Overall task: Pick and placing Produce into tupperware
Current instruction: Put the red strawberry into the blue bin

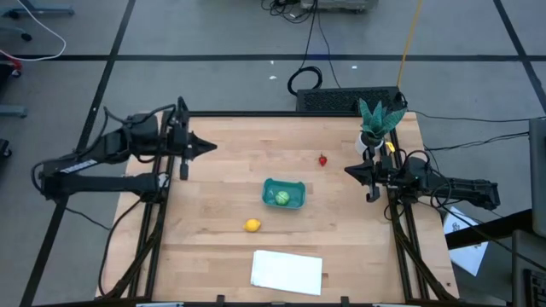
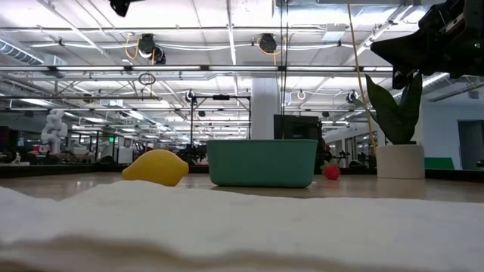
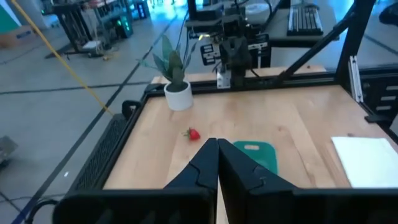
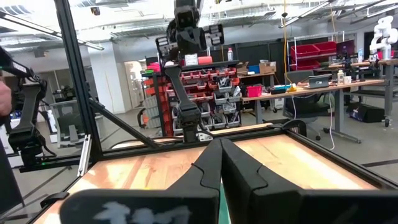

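— Produce, and which way pointing?

— Yellow lemon (image 1: 252,225) lying on the bench (image 1: 213,196), long axis roughly across the high view, one pointed end toward the left arm's side; well apart from both sets of jaws, nearer the left ones. Red strawberry (image 1: 322,159) resting alone on bare wood, too small to tell its tip's heading; sits closer to the right gripper (image 1: 348,170) than to the left gripper (image 1: 212,147), touching neither. Light-green ball (image 1: 281,198), round, no axis to speak of.

— Containers and contents?

— Teal tupperware (image 1: 295,188) about midway between the two sets of jaws, a little nearer the right ones; long side slightly skewed to the bench edge; open at the top; holds the green ball only, tucked toward the lemon-side wall. Lemon outside it, just off one corner, not touching; strawberry outside too, on the far side from the lemon.

— Jaws?

— Left ones clenched tight, fingers pressed together to a point, grasping nothing, hovering at the bench's left edge and aimed across at the tub. Right ones likewise clamped flat together, empty, at the right edge beside the potted plant (image 1: 374,126), aimed back toward the left arm.

— Anything else?

— White sheet (image 1: 287,271) flat on the bench, beyond the lemon from either set of jaws, well clear of the tub.
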Motion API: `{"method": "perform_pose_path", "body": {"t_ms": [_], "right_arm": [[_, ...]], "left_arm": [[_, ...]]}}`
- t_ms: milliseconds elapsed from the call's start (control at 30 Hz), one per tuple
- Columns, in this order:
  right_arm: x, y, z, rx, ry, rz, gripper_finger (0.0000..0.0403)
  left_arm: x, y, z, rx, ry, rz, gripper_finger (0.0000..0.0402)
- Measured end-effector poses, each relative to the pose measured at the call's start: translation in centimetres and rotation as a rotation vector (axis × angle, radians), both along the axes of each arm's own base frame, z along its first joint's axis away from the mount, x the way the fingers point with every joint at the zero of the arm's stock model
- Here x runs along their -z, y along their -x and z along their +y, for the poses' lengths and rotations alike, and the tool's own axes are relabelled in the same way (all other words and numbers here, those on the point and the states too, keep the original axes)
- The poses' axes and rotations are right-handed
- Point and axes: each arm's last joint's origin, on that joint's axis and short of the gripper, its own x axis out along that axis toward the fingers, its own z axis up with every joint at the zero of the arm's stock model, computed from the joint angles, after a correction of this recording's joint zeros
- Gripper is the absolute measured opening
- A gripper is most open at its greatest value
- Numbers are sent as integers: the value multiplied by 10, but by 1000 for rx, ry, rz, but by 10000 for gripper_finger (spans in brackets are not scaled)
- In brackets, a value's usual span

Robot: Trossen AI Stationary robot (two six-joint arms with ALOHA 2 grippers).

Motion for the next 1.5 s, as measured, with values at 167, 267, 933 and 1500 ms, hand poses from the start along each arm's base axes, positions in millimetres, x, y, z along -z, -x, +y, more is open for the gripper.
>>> {"method": "perform_pose_path", "body": {"t_ms": [167, 267, 933, 1500], "right_arm": [[0, 0, 0, 0, 0, 0, 0], [0, 0, 0, 0, 0, 0, 0], [0, 0, 0, 1, 2, 0, 0], [0, 0, 0, 1, 0, 0, 0]], "left_arm": [[23, -4, 8, -37, 1, -39, 10], [38, -8, 12, -1, 26, -79, 10], [63, 1, -7, 286, 112, -174, 10], [70, 43, -27, 151, 20, -103, 10]]}}
